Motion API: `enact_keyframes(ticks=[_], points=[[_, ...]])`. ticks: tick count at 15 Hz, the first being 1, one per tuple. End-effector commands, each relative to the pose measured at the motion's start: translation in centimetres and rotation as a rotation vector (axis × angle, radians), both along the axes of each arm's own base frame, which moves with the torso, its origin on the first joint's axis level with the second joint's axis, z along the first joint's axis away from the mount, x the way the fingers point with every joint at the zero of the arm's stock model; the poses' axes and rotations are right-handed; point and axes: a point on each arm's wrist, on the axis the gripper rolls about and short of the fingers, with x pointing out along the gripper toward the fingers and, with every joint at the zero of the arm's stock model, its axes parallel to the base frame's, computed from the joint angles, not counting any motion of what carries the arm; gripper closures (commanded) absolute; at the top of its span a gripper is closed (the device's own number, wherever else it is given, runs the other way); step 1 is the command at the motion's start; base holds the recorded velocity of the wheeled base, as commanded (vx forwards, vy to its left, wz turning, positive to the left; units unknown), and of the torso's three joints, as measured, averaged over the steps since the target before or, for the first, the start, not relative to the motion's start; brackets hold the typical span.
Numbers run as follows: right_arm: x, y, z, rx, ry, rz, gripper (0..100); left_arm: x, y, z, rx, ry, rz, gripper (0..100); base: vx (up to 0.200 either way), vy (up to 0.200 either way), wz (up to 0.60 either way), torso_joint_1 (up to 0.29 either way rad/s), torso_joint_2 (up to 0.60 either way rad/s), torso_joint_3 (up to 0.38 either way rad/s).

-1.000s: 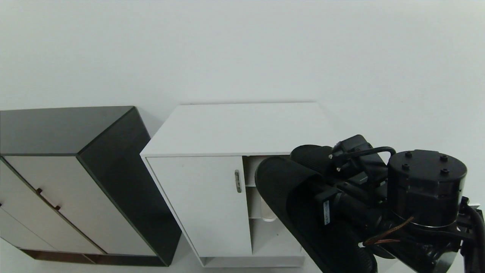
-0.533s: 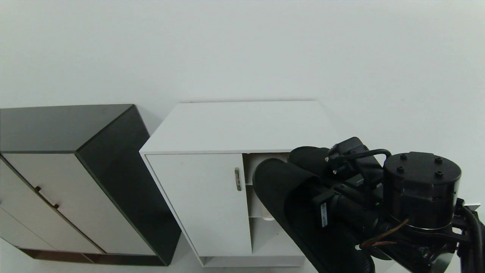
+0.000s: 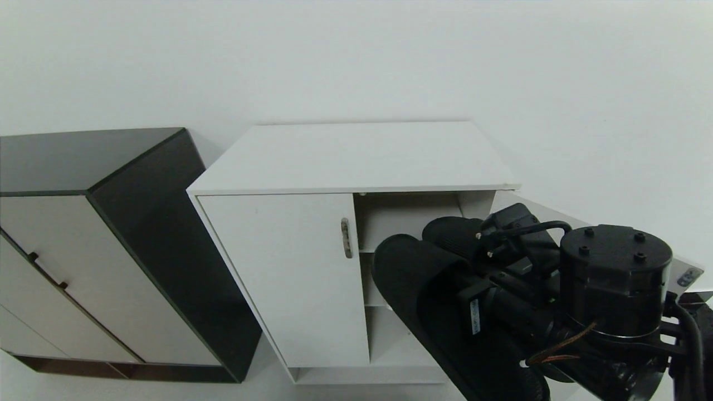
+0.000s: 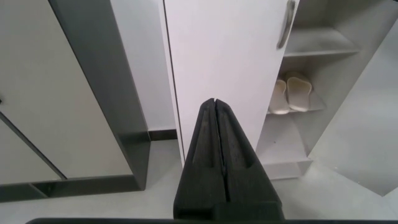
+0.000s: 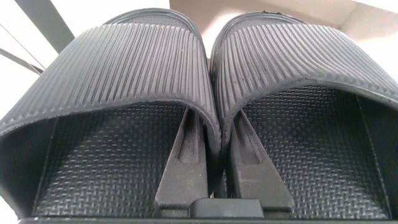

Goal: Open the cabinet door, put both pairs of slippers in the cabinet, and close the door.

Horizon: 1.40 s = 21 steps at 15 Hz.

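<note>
A white cabinet (image 3: 356, 156) stands against the wall, its left door (image 3: 284, 278) closed and its right door (image 3: 680, 267) swung open. My right gripper (image 5: 214, 124) is shut on a pair of black slippers (image 3: 412, 278), pinching their touching straps (image 5: 211, 81) in front of the open compartment. A pair of white slippers (image 4: 291, 93) rests on the middle shelf inside. My left gripper (image 4: 215, 102) is shut and holds nothing, low in front of the closed door (image 4: 224, 50).
A black cabinet with pale doors stands close to the left of the white one, with a narrow gap between them. The closed door has a metal handle (image 3: 346, 238). Bare floor (image 4: 348, 193) lies before the cabinets.
The head view has shifted, so the camera has moved: more of the cabinet's open right compartment shows, with the open door behind the arm. The right gripper still holds the black slippers.
</note>
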Motion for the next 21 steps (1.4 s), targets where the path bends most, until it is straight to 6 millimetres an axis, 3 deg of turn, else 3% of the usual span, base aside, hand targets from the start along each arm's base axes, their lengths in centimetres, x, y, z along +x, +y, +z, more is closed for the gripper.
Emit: enact_keyframes(ticks=[1,12,21], points=[[-0.02,0.0,-0.13,-0.004,0.003,0.001,100,0.01,0.0,0.0,0.0,0.001,0.0,100,0.0,0.0,0.0,-0.207,0.52,0.32],[-0.03,-0.01,-0.16,0.004,-0.003,0.002,100,0.01,0.0,0.0,0.0,0.001,0.0,100,0.0,0.0,0.0,-0.166,0.49,0.32],[-0.03,-0.28,-0.56,-0.007,0.003,-0.003,100,0.01,0.0,0.0,0.0,0.001,0.0,100,0.0,0.0,0.0,-0.066,0.43,0.36]])
